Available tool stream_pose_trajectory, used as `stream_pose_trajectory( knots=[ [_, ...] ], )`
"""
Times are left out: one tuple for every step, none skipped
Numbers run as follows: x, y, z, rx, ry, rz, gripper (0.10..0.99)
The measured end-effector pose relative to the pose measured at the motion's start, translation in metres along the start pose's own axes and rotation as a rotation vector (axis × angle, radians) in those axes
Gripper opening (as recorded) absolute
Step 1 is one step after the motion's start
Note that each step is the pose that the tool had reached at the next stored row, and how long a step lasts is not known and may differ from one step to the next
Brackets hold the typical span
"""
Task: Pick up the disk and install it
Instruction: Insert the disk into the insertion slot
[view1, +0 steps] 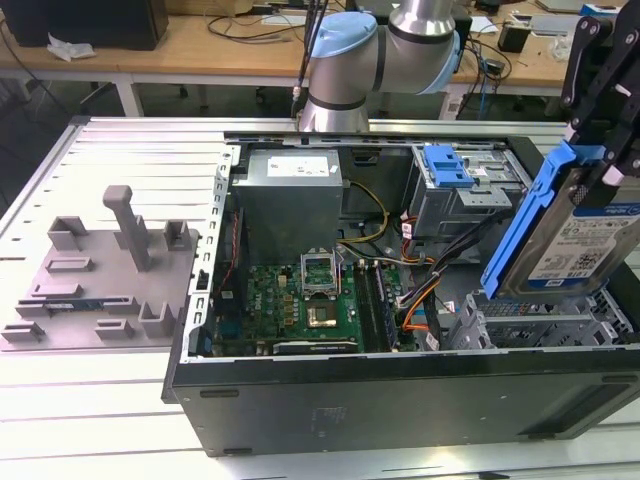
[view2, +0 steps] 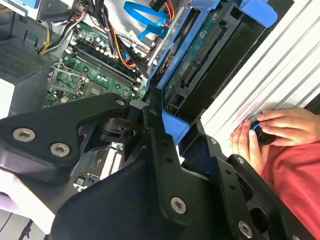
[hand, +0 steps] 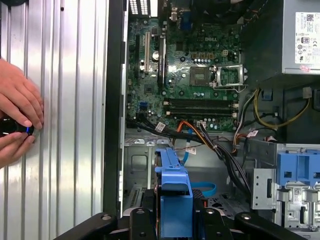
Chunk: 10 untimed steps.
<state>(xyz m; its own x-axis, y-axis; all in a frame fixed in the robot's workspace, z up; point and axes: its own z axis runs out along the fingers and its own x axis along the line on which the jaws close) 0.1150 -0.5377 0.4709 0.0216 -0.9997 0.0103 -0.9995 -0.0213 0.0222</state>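
The disk (view1: 585, 235), a silver drive with a white-and-blue label in a bright blue caddy rail (view1: 530, 215), hangs steeply tilted over the exterior view's right end of the open computer case (view1: 400, 385). My black gripper (view1: 603, 160) is shut on its upper end. The disk's lower end is just above the grey metal drive cage (view1: 545, 325); whether they touch I cannot tell. In both wrist views the caddy (view2: 175, 125) (hand: 173, 200) sits clamped between the black fingers (view2: 150, 130) (hand: 142, 220).
A blue latch piece (view1: 447, 165) tops the grey bay deeper in the case. Motherboard (view1: 300, 300), cables (view1: 420, 290) and power supply (view1: 290, 200) fill the case. A grey fixture plate (view1: 100, 285) lies on the exterior view's left. A person's hands (hand: 17, 117) hold a small black device beside the case.
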Motion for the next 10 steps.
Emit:
stream_pose_trajectory(
  knots=[
    [0.0009,0.0000,0.0008,0.000,-0.0003,0.000,0.365],
    [0.0014,0.0000,0.0011,0.000,-0.0001,0.000,0.365],
    [0.0016,0.0000,0.0015,0.000,0.0003,0.000,0.365],
    [0.0018,0.0000,0.0026,0.000,0.0000,0.000,0.365],
    [0.0019,0.0000,0.0031,0.000,0.0001,0.000,0.365],
    [0.0020,0.0000,0.0035,0.000,0.0000,0.000,0.365],
    [0.0022,-0.0001,0.0043,0.000,-0.0001,0.000,0.365],
    [0.0022,-0.0001,0.0047,0.000,0.0000,0.000,0.365],
    [0.0022,-0.0001,0.0050,0.000,0.0000,0.000,0.365],
    [0.0022,-0.0001,0.0057,0.000,-0.0001,0.000,0.365]
  ],
)
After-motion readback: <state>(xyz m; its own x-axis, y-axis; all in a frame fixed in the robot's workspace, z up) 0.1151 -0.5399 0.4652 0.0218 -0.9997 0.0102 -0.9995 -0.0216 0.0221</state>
